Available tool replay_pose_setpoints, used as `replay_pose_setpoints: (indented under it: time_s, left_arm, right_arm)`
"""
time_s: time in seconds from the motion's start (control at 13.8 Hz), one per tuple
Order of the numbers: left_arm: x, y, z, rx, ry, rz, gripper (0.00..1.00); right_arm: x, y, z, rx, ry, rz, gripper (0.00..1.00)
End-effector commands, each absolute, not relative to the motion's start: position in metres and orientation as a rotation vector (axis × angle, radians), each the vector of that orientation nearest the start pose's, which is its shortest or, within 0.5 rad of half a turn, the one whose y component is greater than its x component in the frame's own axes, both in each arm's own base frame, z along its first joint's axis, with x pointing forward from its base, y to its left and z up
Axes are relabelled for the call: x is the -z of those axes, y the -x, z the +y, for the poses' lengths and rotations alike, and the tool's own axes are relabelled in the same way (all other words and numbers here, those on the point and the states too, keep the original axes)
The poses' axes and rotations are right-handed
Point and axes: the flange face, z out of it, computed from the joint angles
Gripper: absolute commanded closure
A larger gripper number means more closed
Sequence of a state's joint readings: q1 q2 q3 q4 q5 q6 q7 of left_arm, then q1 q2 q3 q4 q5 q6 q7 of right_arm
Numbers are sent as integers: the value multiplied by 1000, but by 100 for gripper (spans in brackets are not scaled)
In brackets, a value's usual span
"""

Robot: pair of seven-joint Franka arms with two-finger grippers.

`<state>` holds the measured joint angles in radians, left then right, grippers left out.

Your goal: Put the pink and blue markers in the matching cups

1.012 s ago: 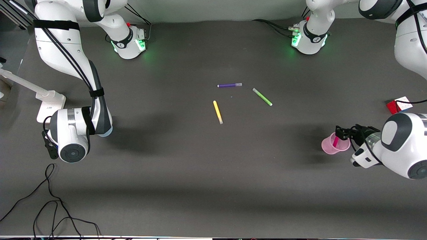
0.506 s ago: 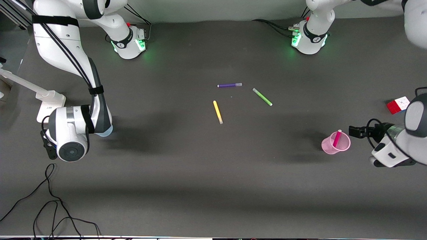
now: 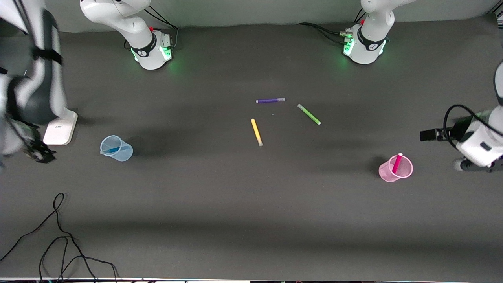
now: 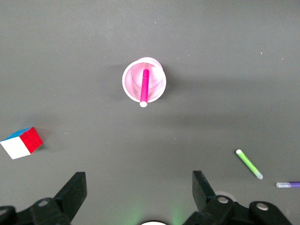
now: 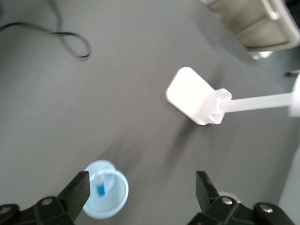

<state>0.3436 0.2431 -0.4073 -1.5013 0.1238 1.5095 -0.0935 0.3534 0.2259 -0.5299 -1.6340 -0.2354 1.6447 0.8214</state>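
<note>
the purple marker [image 4: 289, 184] is cut by the left wrist view's edge, and the right gripper [image 3: 37, 154] is blurred.

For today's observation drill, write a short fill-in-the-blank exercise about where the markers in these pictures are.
1. The pink marker stands in the ____ cup.
2. The blue marker lies inside the ____ cup.
3. The number of markers lying loose on the table is ____.
4. Both pincers, left and right, are ____.

Answers: pink; blue; three; open

On my dark table [image 3: 220, 204] I see a blue cup [image 3: 116, 148], pink cup [image 3: 395, 169], purple pen [image 3: 270, 100], green pen [image 3: 309, 114], yellow pen [image 3: 256, 132], white stand base [image 3: 60, 127], cable [image 3: 59, 239] and a colored cube [image 4: 21, 143].
</note>
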Motion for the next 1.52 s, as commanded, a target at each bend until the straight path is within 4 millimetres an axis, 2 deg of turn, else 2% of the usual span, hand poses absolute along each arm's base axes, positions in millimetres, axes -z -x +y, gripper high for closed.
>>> replay_pose_setpoints:
  time_s: [0.0, 0.14, 0.29, 0.65, 0.72, 0.94, 1.08, 1.23, 1.45]
  left_arm:
    - [-541, -584, -9, -243, 3084, -18, 0]
    - [-556, -580, -12, -196, 3113, -27, 0]
    - [-568, -574, -10, -167, 3124, 18, 0]
    - [-582, -567, -16, -139, 3129, 34, 0]
    - [-582, -567, -16, -139, 3129, 36, 0]
    - [-576, -560, -17, -134, 3128, 39, 0]
    - [-573, -559, -19, -129, 3128, 47, 0]
    - [-573, -560, -19, -129, 3128, 47, 0]
    - [-573, -562, -15, -128, 3143, 31, 0]
  right_arm:
    - [-531, -578, -98, -102, 3099, 1347, 0]
    - [-565, -567, -100, -70, 3068, 1231, 0]
    - [-584, -560, -105, -56, 3088, 1099, 0]
    - [-606, -553, -97, -69, 3072, 773, 0]
    - [-603, -552, -96, -102, 3083, 716, 0]
    - [-600, -556, -63, -132, 3113, 519, 0]
    - [-604, -553, -48, -125, 3125, 343, 0]
    - [-609, -538, -37, -156, 3123, 197, 0]
    - [-626, -512, -52, -98, 3023, 54, 0]
